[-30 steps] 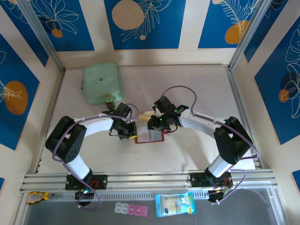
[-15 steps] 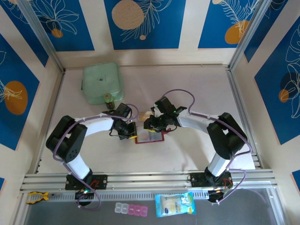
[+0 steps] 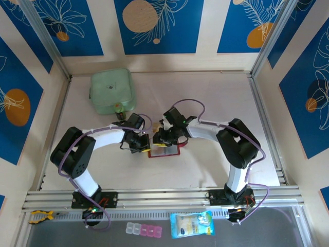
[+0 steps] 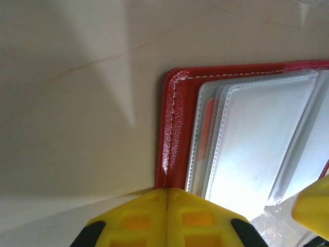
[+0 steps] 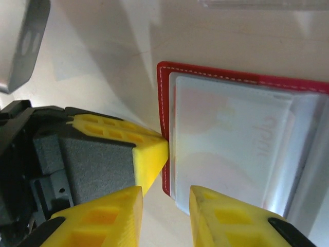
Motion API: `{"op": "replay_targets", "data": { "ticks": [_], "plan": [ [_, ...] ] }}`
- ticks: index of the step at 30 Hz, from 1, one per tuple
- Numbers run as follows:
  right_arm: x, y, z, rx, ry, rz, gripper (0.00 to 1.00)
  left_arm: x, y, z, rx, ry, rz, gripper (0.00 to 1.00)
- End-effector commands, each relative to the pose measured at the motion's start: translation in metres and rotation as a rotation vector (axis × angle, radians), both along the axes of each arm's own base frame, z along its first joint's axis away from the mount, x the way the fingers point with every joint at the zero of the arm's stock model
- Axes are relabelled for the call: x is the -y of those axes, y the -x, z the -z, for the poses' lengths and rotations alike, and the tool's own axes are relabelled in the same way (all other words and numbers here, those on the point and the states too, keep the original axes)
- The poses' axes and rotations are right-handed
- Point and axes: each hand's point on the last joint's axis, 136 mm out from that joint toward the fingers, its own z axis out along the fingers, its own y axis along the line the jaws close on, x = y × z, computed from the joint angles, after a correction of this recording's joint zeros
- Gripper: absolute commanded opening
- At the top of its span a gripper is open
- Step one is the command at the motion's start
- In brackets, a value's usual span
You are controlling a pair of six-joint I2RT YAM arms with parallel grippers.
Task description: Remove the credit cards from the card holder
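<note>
Tabletop (image 3: 216,103): pale cream, smooth, faintly veined, spreading on all sides of the left claw (image 3: 145,144) and right claw (image 3: 157,139).

Far wall (image 3: 105,31), beyond both claws: pale wood set with blue panels (image 3: 159,25) bearing white leaf drawings and tan or orange discs. The side walls outward of each claw carry the same pattern.

Aluminium posts (image 3: 46,38) slant up at the far corners.

Nearward of the claws: aluminium rail (image 3: 164,195), then a dark grey strip (image 3: 61,231).

Light is bright and even, with soft grey shadows on the table close by the claws.
</note>
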Motion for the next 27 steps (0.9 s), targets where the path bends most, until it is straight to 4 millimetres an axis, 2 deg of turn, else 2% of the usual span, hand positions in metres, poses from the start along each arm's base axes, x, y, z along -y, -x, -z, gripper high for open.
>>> {"op": "replay_targets", "data": {
  "ticks": [1, 12, 21, 27],
  "plan": [
    [-0.001, 0.006, 0.007, -0.038, 0.018, -0.029, 0.30, -0.009, 0.005, 0.006, -0.014, -0.063, 0.019, 0.01],
    [0.012, 0.012, 0.022, -0.072, 0.090, -0.028, 0.30, -0.010, 0.004, 0.007, -0.010, -0.069, 0.017, 0.01],
    [0.031, 0.009, 0.024, -0.053, 0.151, -0.003, 0.29, -0.010, 0.007, 0.007, -0.014, -0.071, 0.028, 0.01],
    [0.036, 0.009, 0.026, -0.059, 0.154, -0.001, 0.29, -0.009, 0.005, 0.003, -0.005, -0.066, 0.033, 0.01]
  ]
}}
